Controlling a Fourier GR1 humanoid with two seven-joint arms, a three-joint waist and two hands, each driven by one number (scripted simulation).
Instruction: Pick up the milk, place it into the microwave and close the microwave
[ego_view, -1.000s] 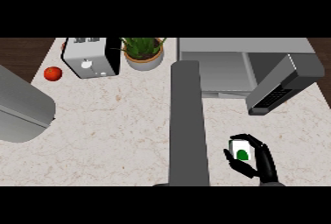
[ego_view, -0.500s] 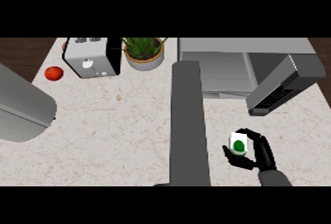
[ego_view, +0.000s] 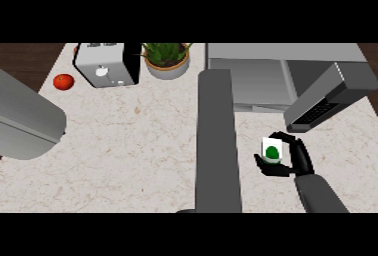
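The milk (ego_view: 272, 149) is a small white carton with a green mark, lifted off the counter at the right. My right hand (ego_view: 289, 162) is shut on it, fingers curled round its right side and thumb below it. It hangs just in front of the microwave's open door (ego_view: 323, 100), which swings out toward me. The microwave (ego_view: 251, 82) stands at the back right with its grey cavity exposed, left of the door. No left hand shows; a long grey arm segment (ego_view: 218, 145) runs up the middle of the view.
A silver toaster (ego_view: 105, 65) and a potted green plant (ego_view: 167, 61) stand at the back of the pale stone counter (ego_view: 133, 145). A red fruit (ego_view: 64, 81) lies at the back left. A large grey cylinder (ego_view: 26, 125) fills the left edge.
My right hand has carried the milk away from me toward the microwave's open door, rising a little. Nothing else has moved.
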